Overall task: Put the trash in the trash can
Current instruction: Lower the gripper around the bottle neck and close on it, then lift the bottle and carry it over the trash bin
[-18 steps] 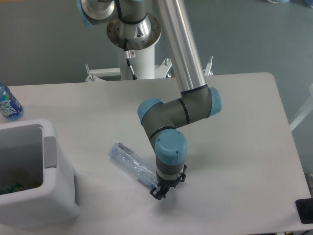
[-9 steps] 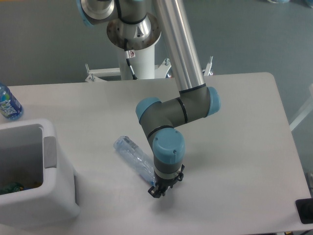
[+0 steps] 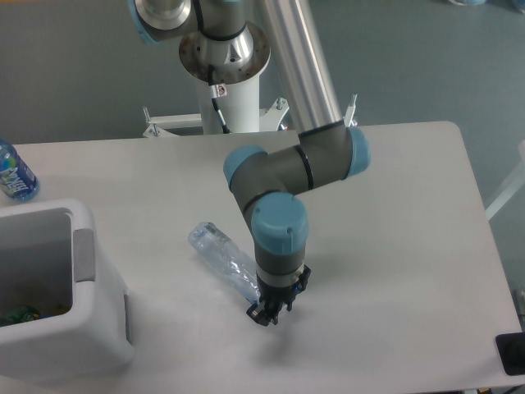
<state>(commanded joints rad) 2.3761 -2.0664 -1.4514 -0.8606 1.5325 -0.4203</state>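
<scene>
Fixed camera view, single view available.

The arm (image 3: 283,164) reaches down from its pedestal (image 3: 230,98) at the far edge of the desk (image 3: 394,230) and bends at a blue-capped elbow. The wrist points downward over the middle front area of the desk.

The gripper (image 3: 267,312) sits just above the desk surface. Its fingers are close together at one end of the crushed clear bottle (image 3: 223,258). That end is hidden behind the wrist, so whether the fingers actually clamp the bottle cannot be told from this angle.

The bottle is bluish, carries no label, and slants from upper left down toward the gripper. Whether it rests on the desk or is lifted clear cannot be judged.

The trash can (image 3: 57,295) stands at the near left corner of the desk, well apart from the bottle. It is white with thick walls and has a grey patch (image 3: 84,254) on its right rim. Some dark items lie at its bottom.

A blue-labelled water bottle (image 3: 15,172) stands at the far left edge of the desk, behind the trash can.

The crumpled white wrapper could not be located.
</scene>
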